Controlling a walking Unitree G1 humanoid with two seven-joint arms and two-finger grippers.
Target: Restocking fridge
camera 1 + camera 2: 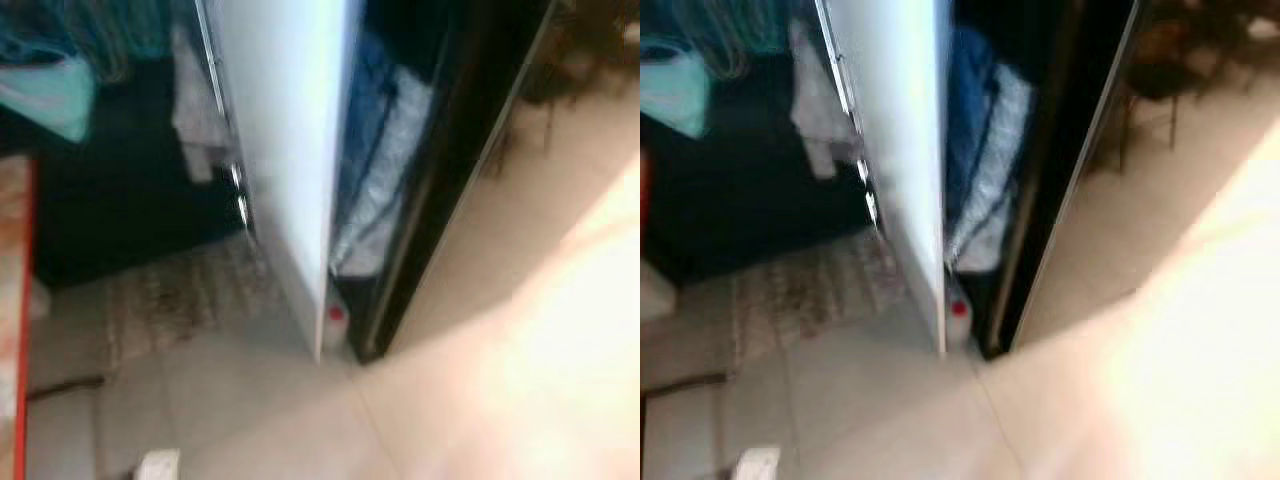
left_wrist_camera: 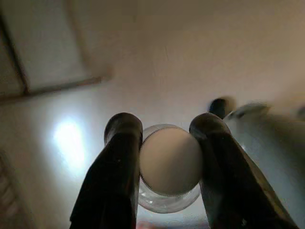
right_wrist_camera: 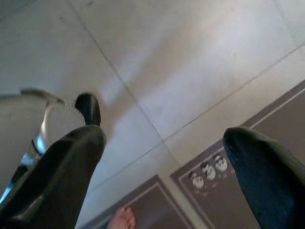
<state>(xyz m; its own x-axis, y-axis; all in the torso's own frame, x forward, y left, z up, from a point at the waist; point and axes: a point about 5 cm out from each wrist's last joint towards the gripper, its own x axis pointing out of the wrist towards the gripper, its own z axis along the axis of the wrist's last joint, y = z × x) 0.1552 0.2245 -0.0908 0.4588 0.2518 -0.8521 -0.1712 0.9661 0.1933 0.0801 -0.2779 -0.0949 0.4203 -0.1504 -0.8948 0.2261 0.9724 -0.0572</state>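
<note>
The head views are blurred. A white fridge door (image 1: 285,150) stands open, seen edge-on, with the dark fridge body (image 1: 450,170) to its right. Blue and white bags (image 1: 385,160) fill the gap between them. A small bottle with a red cap (image 1: 336,318) sits low at the foot of the door. In the left wrist view my left gripper (image 2: 167,126) is shut on a clear bottle with a white cap (image 2: 170,162), held by the neck between both fingers. In the right wrist view my right gripper (image 3: 169,138) is open above the tiled floor, holding nothing.
A patterned rug (image 1: 180,290) lies left of the door, before a dark cabinet. A red-edged counter (image 1: 12,300) runs along the left edge, with teal cloth (image 1: 50,90) above. Chair legs (image 1: 1150,90) stand far right. A person's toes (image 3: 123,218) are on a brown mat (image 3: 228,191).
</note>
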